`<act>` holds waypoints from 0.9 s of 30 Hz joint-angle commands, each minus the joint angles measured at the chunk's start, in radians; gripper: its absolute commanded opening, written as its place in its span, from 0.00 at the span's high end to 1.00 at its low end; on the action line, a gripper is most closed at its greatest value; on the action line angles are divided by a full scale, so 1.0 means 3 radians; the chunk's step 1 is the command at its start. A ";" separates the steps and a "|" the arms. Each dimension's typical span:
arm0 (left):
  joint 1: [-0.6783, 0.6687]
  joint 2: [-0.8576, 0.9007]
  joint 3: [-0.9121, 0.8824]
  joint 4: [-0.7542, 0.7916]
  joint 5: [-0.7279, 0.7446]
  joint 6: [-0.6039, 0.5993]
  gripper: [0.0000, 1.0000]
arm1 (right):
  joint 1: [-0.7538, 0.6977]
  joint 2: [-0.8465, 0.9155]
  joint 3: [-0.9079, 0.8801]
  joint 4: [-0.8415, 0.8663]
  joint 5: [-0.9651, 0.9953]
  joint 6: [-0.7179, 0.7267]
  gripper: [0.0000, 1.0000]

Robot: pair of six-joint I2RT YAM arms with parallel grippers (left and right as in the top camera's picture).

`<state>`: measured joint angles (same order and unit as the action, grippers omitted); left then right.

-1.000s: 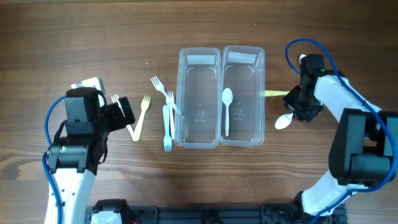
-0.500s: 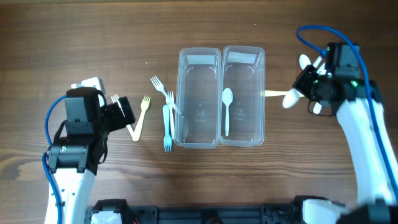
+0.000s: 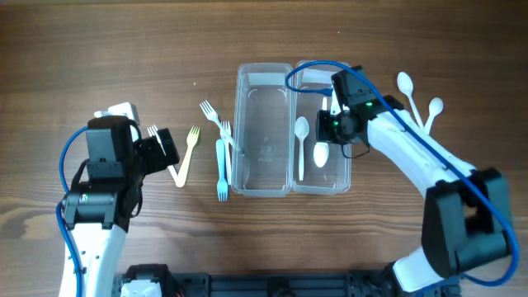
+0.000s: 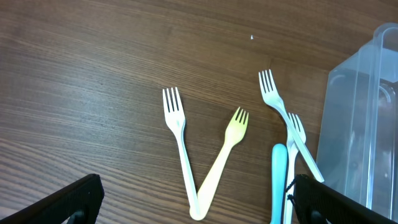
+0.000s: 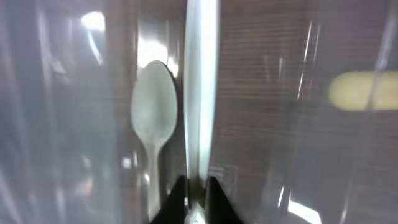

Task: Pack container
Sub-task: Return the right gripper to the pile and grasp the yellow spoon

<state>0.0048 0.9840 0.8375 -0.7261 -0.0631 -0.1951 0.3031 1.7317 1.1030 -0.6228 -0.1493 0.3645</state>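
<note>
Spoon [image 3: 322, 153] in R pincer [image 5: 198, 190] (over container [image 3: 238, 132])

Clear twin-tub container [image 3: 266, 177], table centre, one spoon inside

Soft, even light falls from above, and shadows on the table [image 3: 82, 49] are faint. The overhead and left wrist views are sharp. The right wrist view is blurred: the held spoon [image 5: 202, 93] blows out white, and glare streaks the container [image 5: 74, 93] walls.
</note>
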 commanded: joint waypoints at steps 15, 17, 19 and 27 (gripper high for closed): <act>-0.0019 -0.0004 0.0070 0.0010 -0.0046 0.0055 0.00 | -0.1031 -0.0841 0.0313 -0.0155 0.0366 0.0767 0.51; -0.0019 -0.0004 0.0070 0.0009 -0.0046 0.0055 0.00 | -0.1208 -0.0608 0.0313 -0.0298 0.0198 0.1138 0.51; -0.0019 -0.0004 0.0070 0.0010 -0.0046 0.0055 0.00 | -0.1302 -0.0394 0.0313 -0.0322 0.0060 0.1546 0.42; -0.0019 -0.0004 0.0070 0.0010 -0.0046 0.0055 0.00 | -0.1324 0.0108 0.0313 -0.0069 -0.0043 0.2885 0.36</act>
<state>0.0048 0.9840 0.8375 -0.7258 -0.0635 -0.1951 -0.0925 1.7199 1.1900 -0.6495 -0.1467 1.0855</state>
